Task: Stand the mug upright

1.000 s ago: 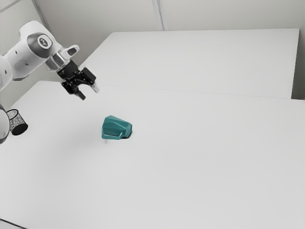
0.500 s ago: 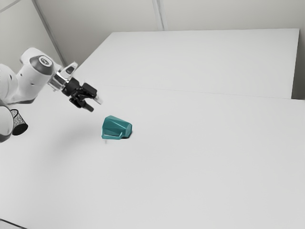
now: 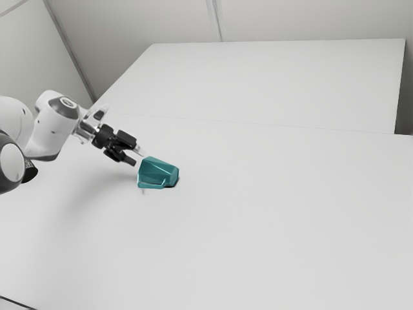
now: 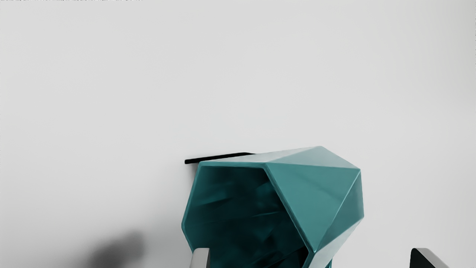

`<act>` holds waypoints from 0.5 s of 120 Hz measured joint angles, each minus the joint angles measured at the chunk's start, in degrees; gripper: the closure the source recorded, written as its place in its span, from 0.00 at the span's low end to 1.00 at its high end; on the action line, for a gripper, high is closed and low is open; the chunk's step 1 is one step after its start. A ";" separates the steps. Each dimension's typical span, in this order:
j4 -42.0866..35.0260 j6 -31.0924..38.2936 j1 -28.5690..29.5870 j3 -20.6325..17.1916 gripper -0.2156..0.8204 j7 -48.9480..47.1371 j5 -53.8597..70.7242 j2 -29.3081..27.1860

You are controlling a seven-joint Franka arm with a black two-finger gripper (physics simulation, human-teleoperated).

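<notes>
Tabletop [image 3: 277,239]: white and smooth, as we see it
Pale panel [image 3: 277,84]: beyond a thin seam [image 3: 258,124]
Walls [image 3: 310,19]: light grey, we find, with narrow upright strips [image 3: 215,19]
Light: even, with soft shadows [image 3: 90,194]

The mug [image 4: 308,193] had smooth, softly glossy facets, ceramic or plastic, I couldn't tell which. The table [image 3: 258,226] looked smooth and matt. The arm [image 3: 51,132] wore a smooth, plastic-looking shell with a faint sheen; the gripper [image 3: 139,159] had a duller body.
</notes>
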 joint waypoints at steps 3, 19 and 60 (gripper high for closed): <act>0.00 0.03 0.04 -0.01 0.23 0.34 -0.19 0.19; -0.57 0.08 0.24 -0.02 0.23 2.17 -1.96 0.72; -3.01 -0.38 0.55 -0.02 0.23 7.85 -9.35 1.37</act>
